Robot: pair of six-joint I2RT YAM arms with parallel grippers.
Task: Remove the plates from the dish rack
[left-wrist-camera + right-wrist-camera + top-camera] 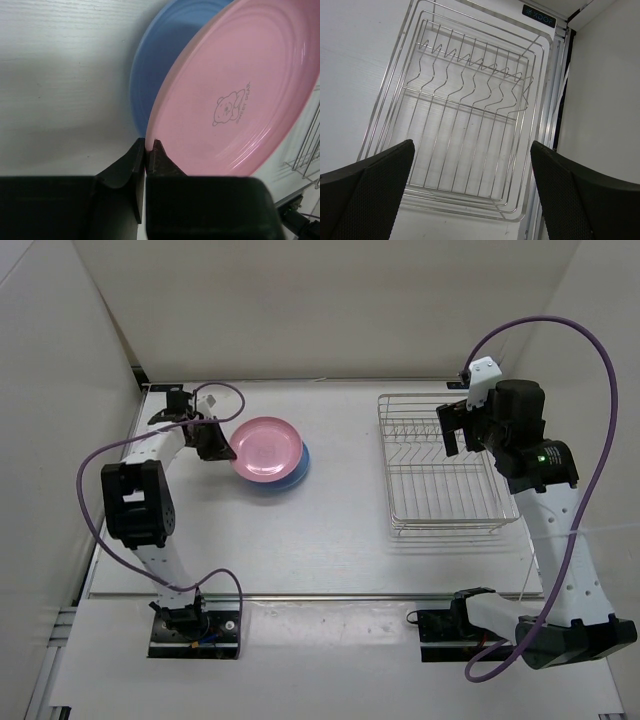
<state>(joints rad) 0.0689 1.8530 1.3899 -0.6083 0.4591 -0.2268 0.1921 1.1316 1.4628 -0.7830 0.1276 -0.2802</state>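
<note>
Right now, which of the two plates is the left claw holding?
The pink plate, the one with the bear print. The left claw pinches its rim, and it lies over the light blue plate, which sits underneath.

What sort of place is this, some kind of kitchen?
Probably a robot test bench, not a kitchen: a white table boxed in by plain white panels, two cabled arms bolted to its near edge, and only a wire dish rack, a pink plate and a blue plate.
</note>
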